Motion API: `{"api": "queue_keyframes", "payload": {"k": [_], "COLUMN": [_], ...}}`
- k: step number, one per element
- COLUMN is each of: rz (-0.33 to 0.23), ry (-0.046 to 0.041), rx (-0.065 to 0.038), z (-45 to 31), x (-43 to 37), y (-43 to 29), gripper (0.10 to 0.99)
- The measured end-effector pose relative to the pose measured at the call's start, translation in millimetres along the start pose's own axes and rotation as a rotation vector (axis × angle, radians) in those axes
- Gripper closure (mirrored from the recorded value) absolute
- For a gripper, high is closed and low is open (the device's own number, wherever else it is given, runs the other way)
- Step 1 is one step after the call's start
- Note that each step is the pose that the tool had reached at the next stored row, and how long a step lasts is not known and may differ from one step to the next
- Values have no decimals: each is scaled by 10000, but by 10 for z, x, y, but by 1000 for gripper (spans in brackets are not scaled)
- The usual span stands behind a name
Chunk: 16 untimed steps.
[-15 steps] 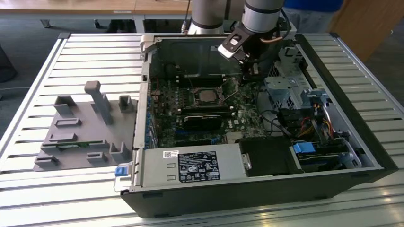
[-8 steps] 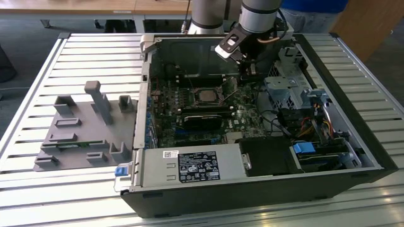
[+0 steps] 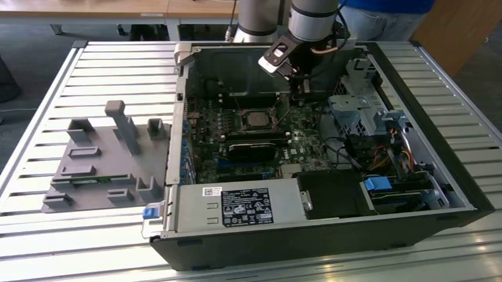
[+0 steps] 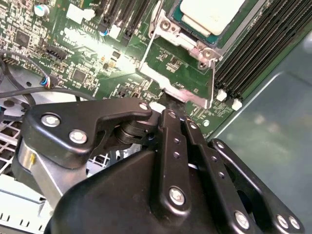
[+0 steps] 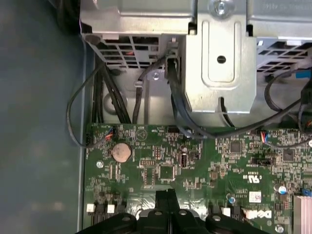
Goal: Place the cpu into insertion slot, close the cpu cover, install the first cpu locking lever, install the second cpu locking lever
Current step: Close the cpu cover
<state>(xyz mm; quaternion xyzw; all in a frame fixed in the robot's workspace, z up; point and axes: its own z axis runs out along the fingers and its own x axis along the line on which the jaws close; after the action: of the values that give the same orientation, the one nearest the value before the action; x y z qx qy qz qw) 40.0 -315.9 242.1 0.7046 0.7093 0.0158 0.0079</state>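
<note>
We find the cpu (image 4: 212, 13) seated in the slot (image 4: 169, 27). The cover (image 4: 156, 77) stands open between cpu and tool (image 4: 170, 101), its free edge at the tool tip. The tool is narrow, fingers (image 4: 170, 131) together; we cannot tell whether they pinch the cover edge.

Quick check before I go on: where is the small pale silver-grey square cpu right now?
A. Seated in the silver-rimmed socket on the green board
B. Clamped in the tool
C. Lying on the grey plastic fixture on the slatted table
A: in the second wrist view the pale silver-grey square cpu lies flat inside the silver-rimmed square insertion slot on the green circuit board.
</note>
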Motion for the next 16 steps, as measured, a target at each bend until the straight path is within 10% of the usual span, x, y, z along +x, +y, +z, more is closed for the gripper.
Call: {"api": "queue_keyframes", "payload": {"k": [16], "rz": [-7], "ry": [1], "rx": [0], "z": [3], "x": [2], "y": [-234], "gripper": [980]}}
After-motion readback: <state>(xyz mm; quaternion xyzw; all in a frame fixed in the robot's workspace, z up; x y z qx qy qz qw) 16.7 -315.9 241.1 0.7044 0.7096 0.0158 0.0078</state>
